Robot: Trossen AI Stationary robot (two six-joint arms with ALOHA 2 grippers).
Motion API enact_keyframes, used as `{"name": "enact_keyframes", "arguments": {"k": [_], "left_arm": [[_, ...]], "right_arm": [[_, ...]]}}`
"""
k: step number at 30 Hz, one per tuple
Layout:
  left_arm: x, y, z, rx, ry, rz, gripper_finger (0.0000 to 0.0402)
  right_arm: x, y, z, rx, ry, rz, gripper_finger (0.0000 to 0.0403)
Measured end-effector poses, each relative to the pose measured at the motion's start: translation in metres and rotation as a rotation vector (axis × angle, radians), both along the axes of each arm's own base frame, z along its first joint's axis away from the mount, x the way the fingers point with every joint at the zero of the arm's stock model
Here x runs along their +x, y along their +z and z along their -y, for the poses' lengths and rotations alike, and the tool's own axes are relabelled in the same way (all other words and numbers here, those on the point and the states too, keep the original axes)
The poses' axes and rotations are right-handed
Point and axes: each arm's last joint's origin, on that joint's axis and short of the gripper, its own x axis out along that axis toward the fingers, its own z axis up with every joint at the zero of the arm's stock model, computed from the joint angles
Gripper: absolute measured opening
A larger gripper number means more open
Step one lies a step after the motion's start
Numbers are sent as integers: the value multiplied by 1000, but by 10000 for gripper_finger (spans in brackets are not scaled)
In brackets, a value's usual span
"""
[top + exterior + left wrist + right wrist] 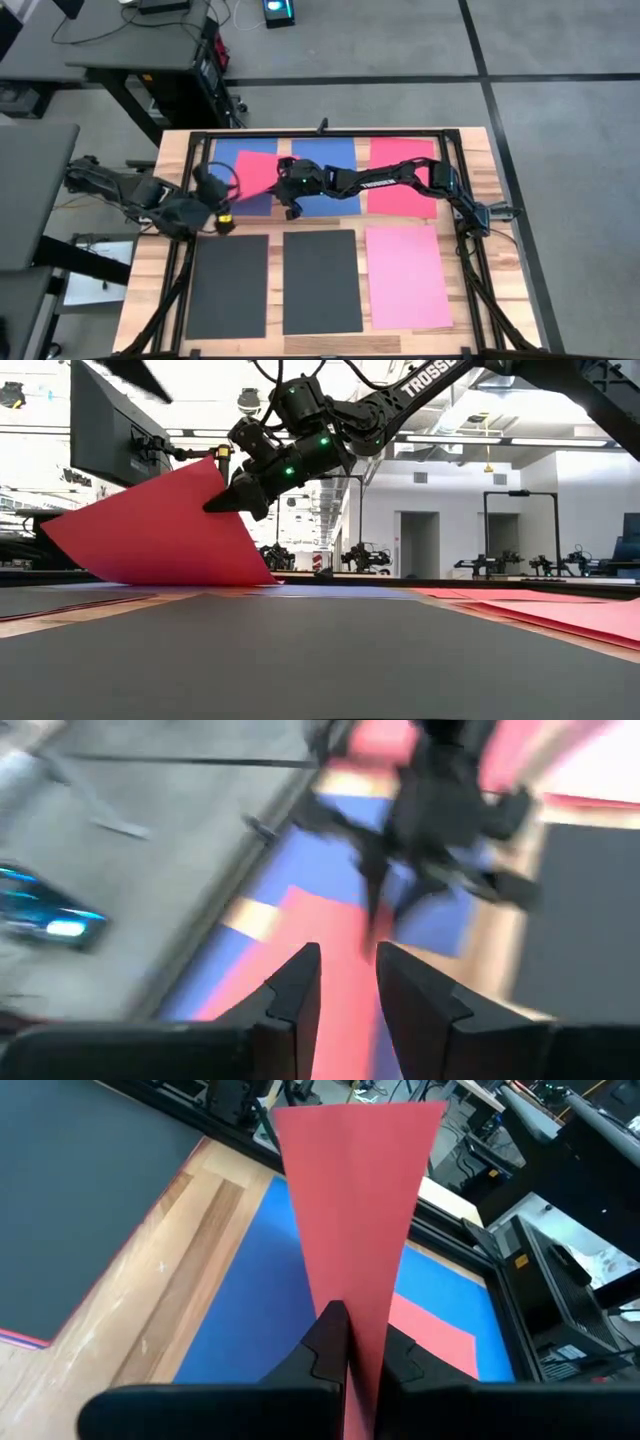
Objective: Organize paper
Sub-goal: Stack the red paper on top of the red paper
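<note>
Right gripper (345,1342) pinched tight on one edge of the red sheet (355,1200), out over the middle of the far row. Sheet lifted and tilted there, long side running away from the fingers toward the left arm, far end dipping to the blue sheet (233,160) at the far left corner. Left gripper (345,982) just beside that low end, fingers a little apart with a thin gap between, nothing held, sheet lying right ahead of them. So left arm nearer to the low end, right arm on the high end. Right of the raised sheet, a second blue sheet (330,165) flat on the table (490,180). Farther right, another red sheet (402,190) under the right arm. Near row: two dark sheets (228,285) (321,280) and a pink sheet (408,275), all flat and well apart from both grippers. Nothing in the way between the left fingers and the sheet, as far as can be seen.
</note>
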Motion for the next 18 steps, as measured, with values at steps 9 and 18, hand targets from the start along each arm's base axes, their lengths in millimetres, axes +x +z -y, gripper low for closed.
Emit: {"name": "enact_keyframes", "arguments": {"k": [9, 18], "left_arm": [[-17, -63, 1, -135, -29, -3, 176], [4, -79, -2, -44, 110, -122, 227]], "right_arm": [[0, 0, -1, 11, -3, -1, 0], [0, -1, -4, 12, 4, -6, 0]]}}
